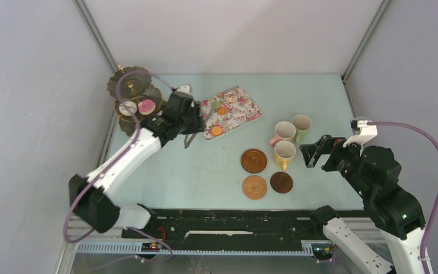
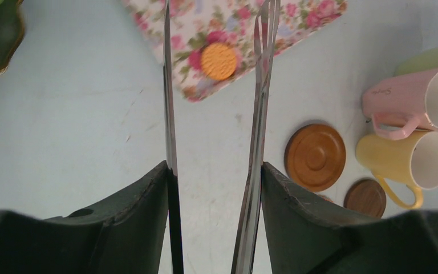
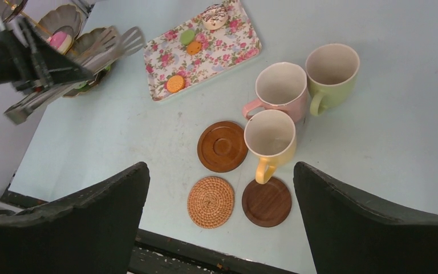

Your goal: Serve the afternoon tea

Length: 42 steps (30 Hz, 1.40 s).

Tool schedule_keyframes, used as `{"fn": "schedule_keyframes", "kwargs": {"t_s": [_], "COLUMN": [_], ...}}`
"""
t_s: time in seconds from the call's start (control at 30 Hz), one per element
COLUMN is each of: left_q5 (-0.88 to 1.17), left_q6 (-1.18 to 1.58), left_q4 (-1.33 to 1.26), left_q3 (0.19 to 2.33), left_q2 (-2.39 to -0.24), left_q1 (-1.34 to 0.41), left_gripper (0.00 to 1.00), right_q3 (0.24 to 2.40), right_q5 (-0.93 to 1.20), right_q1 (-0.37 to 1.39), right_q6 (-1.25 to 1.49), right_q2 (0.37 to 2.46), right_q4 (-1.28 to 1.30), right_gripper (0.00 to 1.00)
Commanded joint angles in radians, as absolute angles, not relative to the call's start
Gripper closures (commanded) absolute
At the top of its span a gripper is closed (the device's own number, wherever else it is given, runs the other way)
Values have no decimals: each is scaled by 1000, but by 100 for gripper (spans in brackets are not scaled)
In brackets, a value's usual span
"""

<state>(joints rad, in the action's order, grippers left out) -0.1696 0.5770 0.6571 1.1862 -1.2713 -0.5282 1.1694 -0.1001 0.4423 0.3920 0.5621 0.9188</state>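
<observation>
— Pale mint tabletop [image 1: 205, 171], smooth and a bit scuffed, boxed in by plain grey-white walls [image 1: 234, 34] with metal corner rails. What's sitting on it, biggest first?

— Far left there's the dark scalloped three-tier stand [image 1: 140, 77] with gilt edges and a pink cake [image 1: 146, 106] on a tier below the top. Near it, the flowered rectangular tray [image 1: 245, 108] holds a frosted donut [image 1: 230, 96] and flat round macarons, one of them an orange macaron [image 2: 218, 61]. The glossy pink mug [image 1: 284, 132], green mug [image 1: 301, 125] and yellow mug [image 1: 284, 153] are bunched together on bare table. Beside them are the smooth wooden coaster [image 1: 254, 160], woven coaster [image 1: 255, 186] and dark coaster [image 1: 281, 182].

— And the claws?

— The left gripper [image 2: 214, 171] is clamped on long metal tongs [image 2: 259, 114], with the tips pointing toward the tray. The right gripper [image 3: 219, 165] is spread wide, holding nothing, near the yellow mug.
</observation>
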Motion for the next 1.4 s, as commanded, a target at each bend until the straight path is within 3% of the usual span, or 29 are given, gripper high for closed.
{"fn": "schedule_keyframes", "kwargs": {"t_s": [0.0,0.27,0.6,1.1,1.37], "left_q5": [-143,-159,-176,-280,-234], "left_q6": [408,275,306,301,301], "left_q4": [553,691,894,862,850], "left_q3": [1378,1784,2281,2261,2283], "left_q2": [-1457,-1830,-2200,-2266,-2297], "left_q1": [-578,-586,-586,-586,-579], "left_gripper": [40,40,38,35,33], "right_q3": [1173,1173,1173,1180,1181], "right_q5": [-136,-148,-172,-147,-140], "right_q1": [444,444,442,418,402], "right_q6": [401,419,411,387,388], "right_q2": [541,537,568,609,605], "right_q4": [930,966,971,971,973], "right_gripper": [0,0,0,0,0]}}
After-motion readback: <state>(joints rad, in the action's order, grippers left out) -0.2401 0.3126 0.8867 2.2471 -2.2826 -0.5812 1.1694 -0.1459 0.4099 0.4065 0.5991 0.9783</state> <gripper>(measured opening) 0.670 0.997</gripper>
